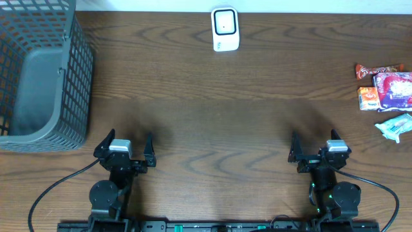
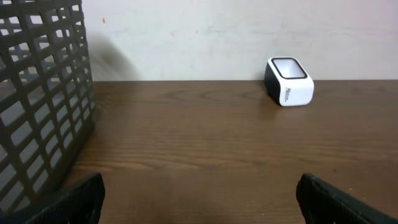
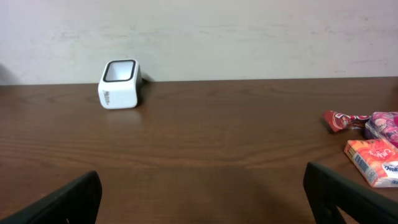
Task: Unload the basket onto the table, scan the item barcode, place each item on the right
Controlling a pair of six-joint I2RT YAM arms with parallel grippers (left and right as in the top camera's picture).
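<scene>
1. Closest to the viewer, the left gripper and right gripper have their jaws spread wide and hold nothing.
2. Snack packets, the items to scan, lie bunched together well to the right of the scanner.
3. Likely risks: a grab could catch two touching packets, a slick wrapper could slip, or a barcode could face away from the scanner.
4. Both arms sit folded above the table, fingers pointing towards the scanner. The basket stands far to its left.
</scene>
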